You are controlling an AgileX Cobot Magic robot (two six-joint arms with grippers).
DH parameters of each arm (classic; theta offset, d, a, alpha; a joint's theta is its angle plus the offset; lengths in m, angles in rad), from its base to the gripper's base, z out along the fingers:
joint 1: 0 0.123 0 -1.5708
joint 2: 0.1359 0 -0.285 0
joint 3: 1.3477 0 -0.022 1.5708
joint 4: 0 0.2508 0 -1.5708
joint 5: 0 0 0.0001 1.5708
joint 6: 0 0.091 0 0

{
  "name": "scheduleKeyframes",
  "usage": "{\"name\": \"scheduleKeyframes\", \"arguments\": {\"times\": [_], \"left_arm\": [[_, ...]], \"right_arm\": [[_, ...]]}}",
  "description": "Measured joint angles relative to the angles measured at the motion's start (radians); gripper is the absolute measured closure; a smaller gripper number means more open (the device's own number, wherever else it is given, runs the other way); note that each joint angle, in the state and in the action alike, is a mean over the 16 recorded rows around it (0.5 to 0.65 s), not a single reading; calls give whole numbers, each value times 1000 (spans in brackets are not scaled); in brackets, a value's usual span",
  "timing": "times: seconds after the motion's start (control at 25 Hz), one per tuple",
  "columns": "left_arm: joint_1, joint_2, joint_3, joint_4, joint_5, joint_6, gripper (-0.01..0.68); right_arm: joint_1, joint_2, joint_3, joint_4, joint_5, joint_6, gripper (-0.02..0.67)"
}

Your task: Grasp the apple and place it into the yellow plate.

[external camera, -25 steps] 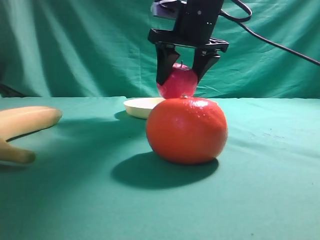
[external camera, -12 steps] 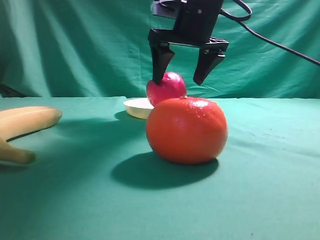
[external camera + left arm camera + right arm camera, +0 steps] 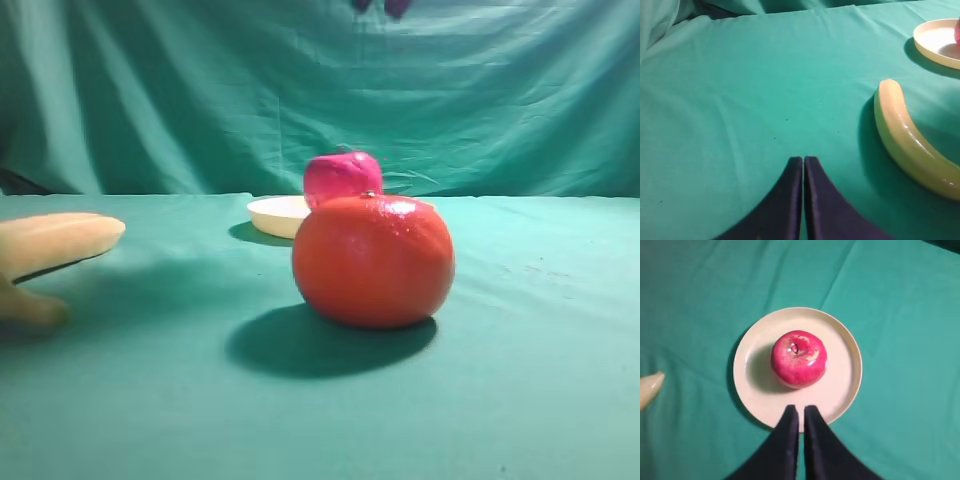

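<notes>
Apple (image 3: 799, 359) sits upright on yellow plate (image 3: 845, 385), near centre. We judge it light, rigid, glossy-slick; best gripped across widest flanks. Right gripper (image 3: 801, 412) above, fingers together, empty. Left gripper (image 3: 803, 162) likewise pressed together.

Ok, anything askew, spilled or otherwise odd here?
Nothing stands out. The apple sits upright, stem up, inside the yellow plate, near its middle. The right gripper is above it, fingers together. The banana and the red tomato-like fruit lie on the cloth, undamaged.
</notes>
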Motion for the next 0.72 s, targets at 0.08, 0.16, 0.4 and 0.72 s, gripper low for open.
{"name": "scheduleKeyframes", "arguments": {"times": [0.08, 0.16, 0.4, 0.72], "left_arm": [[0, 0, 0, 0, 0, 0, 673], [0, 0, 0, 0, 0, 0, 673], [0, 0, 0, 0, 0, 0, 673], [0, 0, 0, 0, 0, 0, 673]], "right_arm": [[0, -51, 8, -6, 26, 23, 641], [0, -108, 23, -10, 47, 38, 649], [0, -326, 125, -16, 81, 65, 649], [0, -678, 402, -16, 29, 78, 649]]}}
